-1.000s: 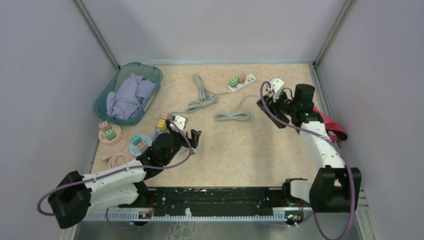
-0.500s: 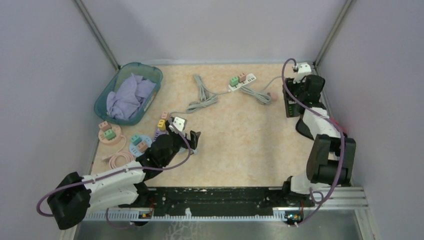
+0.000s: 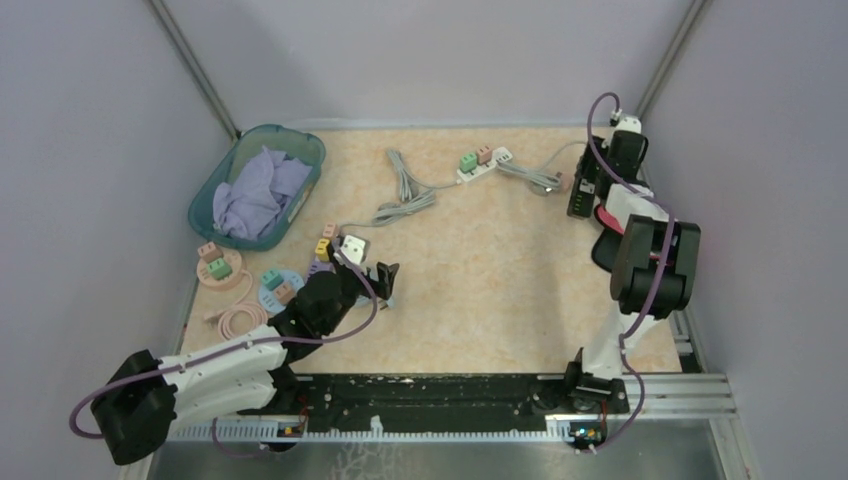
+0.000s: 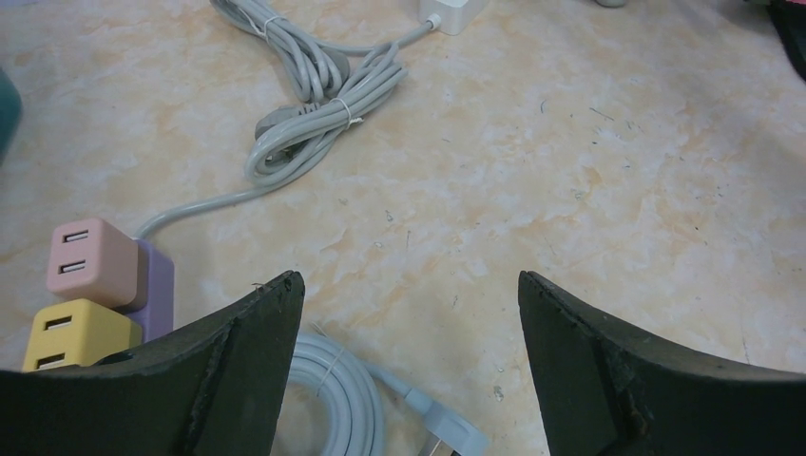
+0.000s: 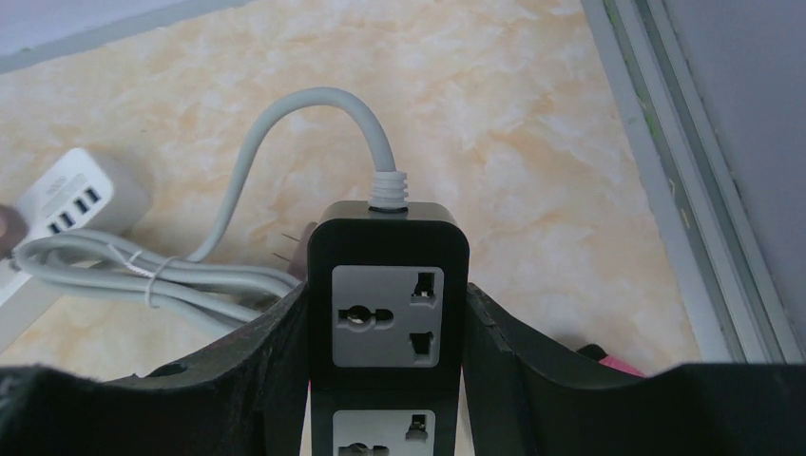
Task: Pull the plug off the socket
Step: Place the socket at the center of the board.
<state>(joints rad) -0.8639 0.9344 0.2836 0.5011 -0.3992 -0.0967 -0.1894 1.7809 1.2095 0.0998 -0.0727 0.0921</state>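
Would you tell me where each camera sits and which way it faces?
Top: above and behind the bases, looking down on the table; left arm and right arm show.
Left wrist: low over the table, facing a cable; the open left gripper shows.
Right wrist: far right, facing a black strip held in the right gripper.
Shared: the white strip, in top and right wrist.
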